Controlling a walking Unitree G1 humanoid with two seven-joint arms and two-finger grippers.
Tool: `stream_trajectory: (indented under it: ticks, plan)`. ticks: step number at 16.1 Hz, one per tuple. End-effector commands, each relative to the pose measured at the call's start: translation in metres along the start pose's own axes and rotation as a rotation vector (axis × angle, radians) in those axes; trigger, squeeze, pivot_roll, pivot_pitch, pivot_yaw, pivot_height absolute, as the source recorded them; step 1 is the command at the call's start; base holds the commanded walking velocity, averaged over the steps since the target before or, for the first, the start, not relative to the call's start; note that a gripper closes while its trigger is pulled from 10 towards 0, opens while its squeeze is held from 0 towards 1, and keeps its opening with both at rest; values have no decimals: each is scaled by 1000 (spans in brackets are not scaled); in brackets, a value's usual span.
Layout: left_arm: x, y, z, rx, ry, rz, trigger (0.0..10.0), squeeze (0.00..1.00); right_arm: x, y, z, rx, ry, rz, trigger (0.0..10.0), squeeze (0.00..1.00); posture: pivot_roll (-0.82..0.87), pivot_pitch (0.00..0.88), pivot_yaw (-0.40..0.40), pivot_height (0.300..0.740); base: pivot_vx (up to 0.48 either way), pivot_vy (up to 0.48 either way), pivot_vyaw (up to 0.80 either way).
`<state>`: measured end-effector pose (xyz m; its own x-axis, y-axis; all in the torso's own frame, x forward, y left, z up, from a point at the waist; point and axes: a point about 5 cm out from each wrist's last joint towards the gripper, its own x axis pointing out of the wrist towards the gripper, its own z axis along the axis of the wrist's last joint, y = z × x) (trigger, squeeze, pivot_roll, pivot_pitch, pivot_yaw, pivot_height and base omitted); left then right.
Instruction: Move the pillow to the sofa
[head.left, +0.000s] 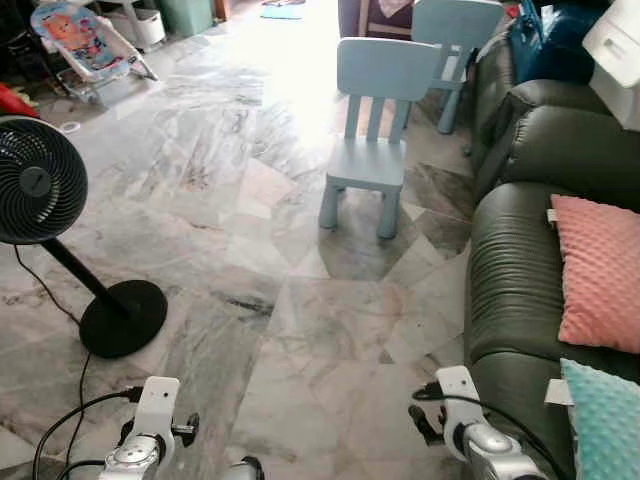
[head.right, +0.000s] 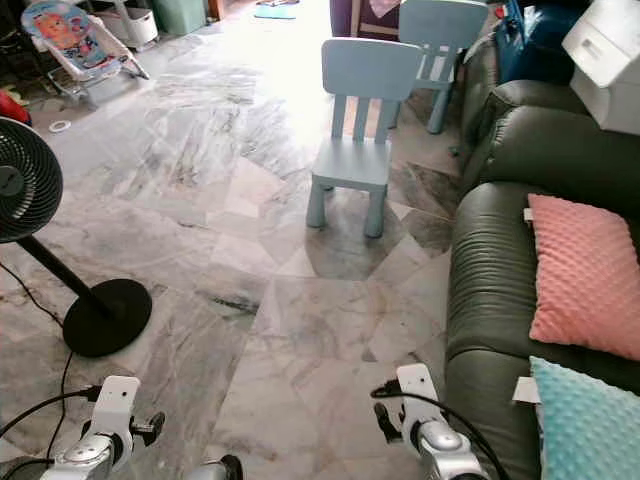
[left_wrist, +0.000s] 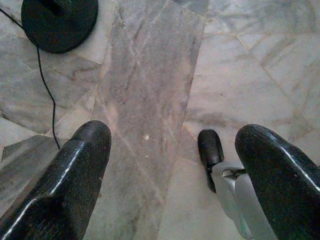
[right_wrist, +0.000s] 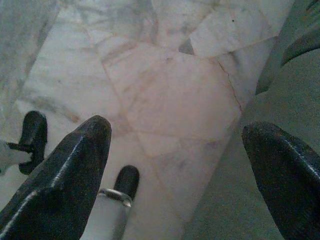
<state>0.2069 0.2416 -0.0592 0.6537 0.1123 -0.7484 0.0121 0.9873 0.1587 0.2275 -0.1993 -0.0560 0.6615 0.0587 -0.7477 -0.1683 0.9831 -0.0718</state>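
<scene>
Pink and nubbly, the pillow (head.left: 600, 272) already lies on the dark green sofa (head.left: 515, 280), a teal cushion (head.left: 608, 425) beside it; both grippers (left gripper (left_wrist: 170, 170), right gripper (right_wrist: 175, 165)) hang low over the marble floor (head.left: 250, 250), fingers spread and empty, so reaching again could drag it off.

At my three o'clock the pink pillow (head.left: 598, 272) and the teal pillow (head.left: 607, 420) run off the frame edge. At nine o'clock the fan's (head.left: 35, 190) head is cropped. My arms show only as wrists at six o'clock.
</scene>
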Motion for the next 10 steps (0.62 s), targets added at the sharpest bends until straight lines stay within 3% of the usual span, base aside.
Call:
stream_trajectory:
  ticks: [1,8,10]
  plan:
    - [-2,1,-9,9,38,2,10000,0,-1,2,-6,-15,19,14,10000,0,-76,123,-15,740,0,0,0]
    - [-2,-2,-16,23,73,0,10000,0,0,1,-2,-52,4,17,10000,0,-83,119,-13,740,0,0,0]
    - [-3,-2,-18,29,80,6,10000,0,-1,-3,2,-135,-14,14,10000,0,-84,117,-13,740,0,0,0]
